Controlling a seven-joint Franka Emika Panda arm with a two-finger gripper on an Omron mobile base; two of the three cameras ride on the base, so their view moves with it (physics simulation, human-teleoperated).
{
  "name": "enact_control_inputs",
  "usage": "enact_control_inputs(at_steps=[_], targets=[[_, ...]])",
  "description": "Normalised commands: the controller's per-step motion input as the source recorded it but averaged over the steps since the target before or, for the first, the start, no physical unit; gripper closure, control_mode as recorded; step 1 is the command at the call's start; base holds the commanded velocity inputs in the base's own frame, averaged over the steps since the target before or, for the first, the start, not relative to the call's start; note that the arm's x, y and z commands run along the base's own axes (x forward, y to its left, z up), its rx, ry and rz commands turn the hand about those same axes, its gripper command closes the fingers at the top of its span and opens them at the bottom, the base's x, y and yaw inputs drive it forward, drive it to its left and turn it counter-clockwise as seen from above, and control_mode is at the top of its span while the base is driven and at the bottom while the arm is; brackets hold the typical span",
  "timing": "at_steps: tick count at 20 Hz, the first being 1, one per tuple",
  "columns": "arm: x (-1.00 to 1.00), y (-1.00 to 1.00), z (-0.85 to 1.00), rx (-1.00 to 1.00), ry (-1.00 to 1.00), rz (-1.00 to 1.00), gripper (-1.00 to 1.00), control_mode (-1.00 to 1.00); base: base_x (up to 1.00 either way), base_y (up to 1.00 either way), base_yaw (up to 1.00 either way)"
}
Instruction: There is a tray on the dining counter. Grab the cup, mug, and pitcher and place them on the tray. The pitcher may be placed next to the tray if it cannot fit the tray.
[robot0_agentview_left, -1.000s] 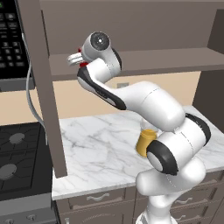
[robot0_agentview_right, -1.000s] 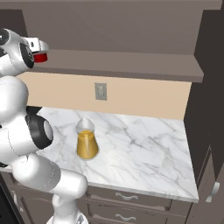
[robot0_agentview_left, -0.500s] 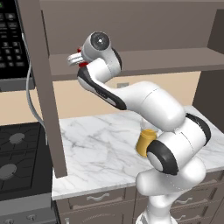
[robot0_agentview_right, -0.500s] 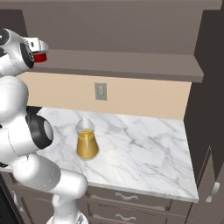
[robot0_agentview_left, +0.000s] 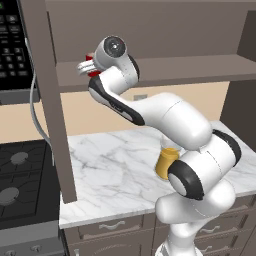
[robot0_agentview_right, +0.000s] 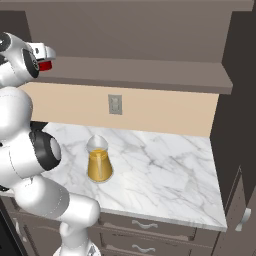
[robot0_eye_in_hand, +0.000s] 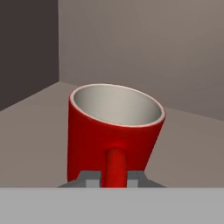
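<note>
Up on the brown shelf above the marble surface: claw, spread 1 second ago, now pinching mug handle; ready for lifting trayward.

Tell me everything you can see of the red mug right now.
The mug is glossy red with a pale grey-white inside and looks empty. It is cylindrical, with a red handle facing the hand camera. It stands tilted on the brown shelf under the cabinets, near its back corner. The gripper sits at the handle, fingers closed in on either side.
</note>
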Motion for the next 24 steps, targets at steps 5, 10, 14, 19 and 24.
enact_control_inputs(at_steps=[5,10,14,19,24], targets=[[0.00,0.00,0.00,0.00,0.00,0.00,1.00,-1.00,0.00,0.00,0.00],[0.00,0.00,0.00,0.01,0.00,0.00,1.00,-1.00,0.00,0.00,0.00],[-0.23,0.00,0.00,0.00,-0.04,0.00,1.00,-1.00,0.00,0.00,0.00],[-0.40,-0.01,0.02,0.00,-0.12,0.00,1.00,-1.00,0.00,0.00,0.00],[-0.48,-0.12,0.03,0.01,-0.12,0.00,1.00,-1.00,0.00,0.00,0.00]])
